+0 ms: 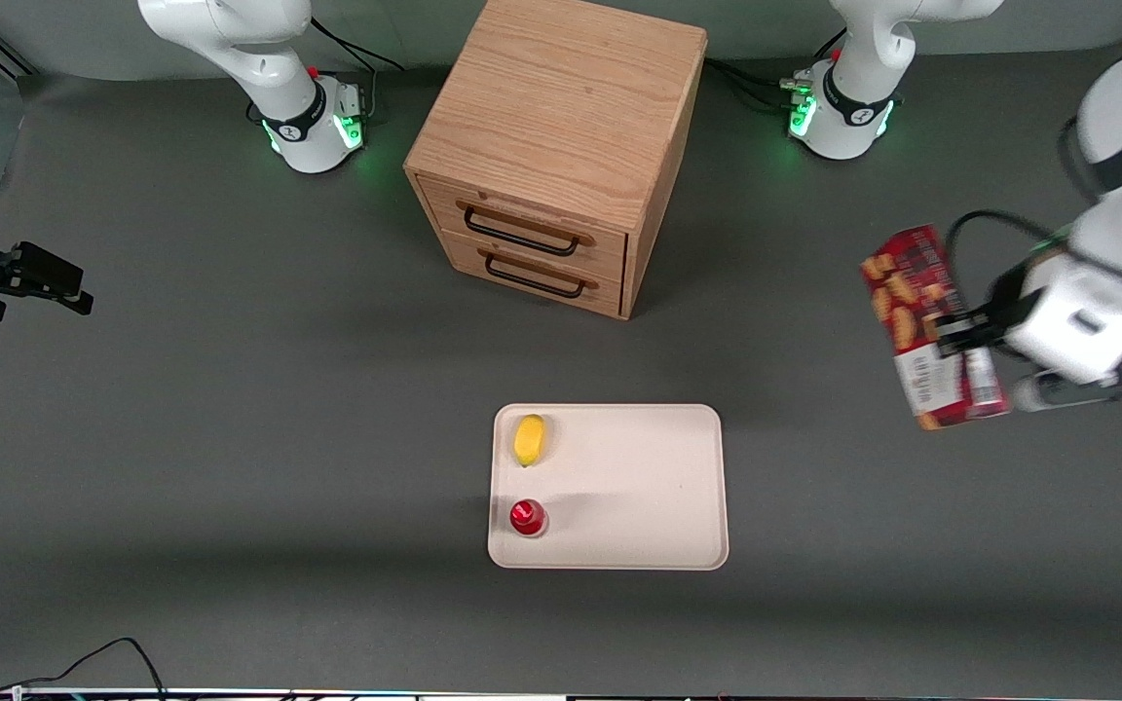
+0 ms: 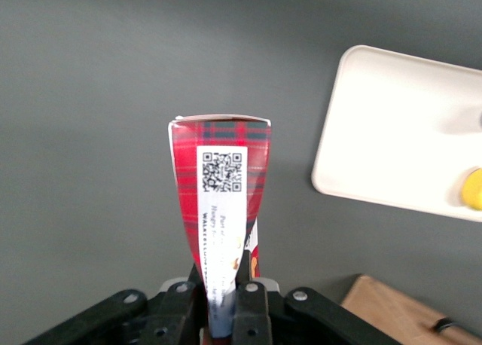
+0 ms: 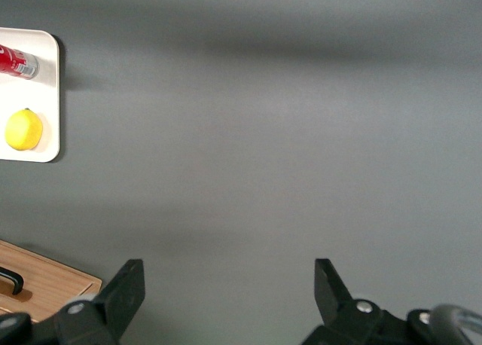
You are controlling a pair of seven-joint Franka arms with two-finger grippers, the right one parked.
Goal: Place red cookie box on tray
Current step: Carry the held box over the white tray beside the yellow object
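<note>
My gripper is clamped on the red cookie box, and I hold it in the air above the grey table, toward the working arm's end. In the wrist view my two fingers press the box from both sides near the middle of its length, and its end with the white code label points away from my gripper. The tray is well apart from my hand, toward the middle of the table and nearer to the front camera than the box. On the tray I count two things: one yellow lemon and one small red can, both beside the edge of the tray that lies farthest from my hand, so the part of the tray nearest to my hand is bare. One wooden cabinet with two drawers stands farther from the front camera than the tray. Between my hand and the tray I see only bare table.
</note>
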